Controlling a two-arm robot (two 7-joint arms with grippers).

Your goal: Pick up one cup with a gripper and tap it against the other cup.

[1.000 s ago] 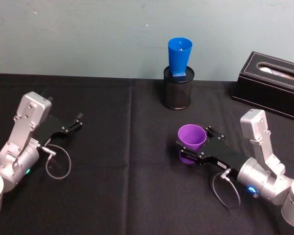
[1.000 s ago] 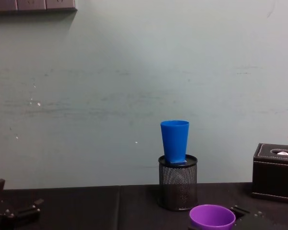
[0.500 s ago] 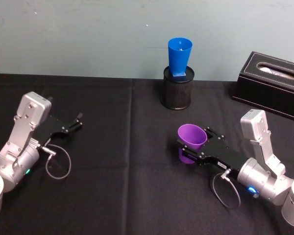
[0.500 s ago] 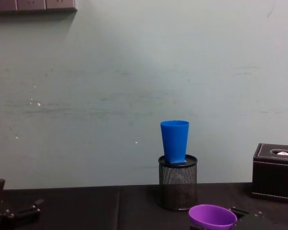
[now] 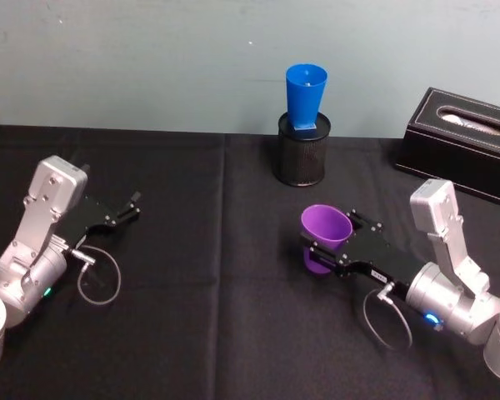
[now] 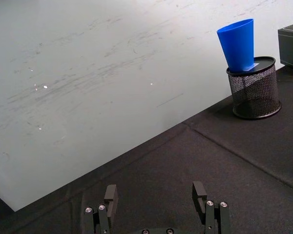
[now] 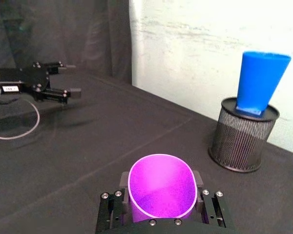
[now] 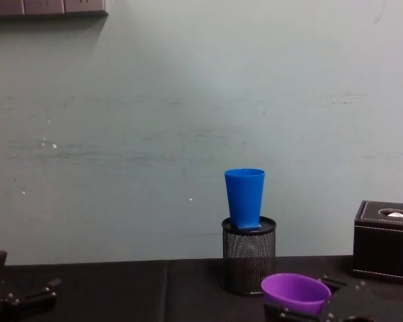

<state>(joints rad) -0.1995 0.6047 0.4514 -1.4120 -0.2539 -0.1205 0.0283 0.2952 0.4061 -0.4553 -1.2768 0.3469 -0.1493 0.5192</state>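
Note:
The purple cup [image 5: 325, 227] is tilted and held just above the black tablecloth, with my right gripper [image 5: 320, 248] shut on its sides; the wrist view shows the purple cup [image 7: 161, 192] squeezed between the two fingers [image 7: 121, 181]. The blue cup [image 5: 305, 93] stands upright on top of a black mesh cylinder [image 5: 300, 157] at the back, some way beyond the purple cup. From the chest view, the purple cup [image 8: 295, 292] sits lower than and right of the blue cup [image 8: 244, 196]. My left gripper [image 5: 123, 212] is held open above the table at the left, holding nothing.
A black tissue box [image 5: 471, 137] stands at the back right, near the mesh cylinder [image 8: 248, 260]. A pale wall closes off the table's far edge. A cable loop [image 5: 100, 279] lies beside the left arm.
My right gripper has raised the purple cup a little off the cloth and tipped its mouth slightly right. The blue cup and the left arm have stayed still.

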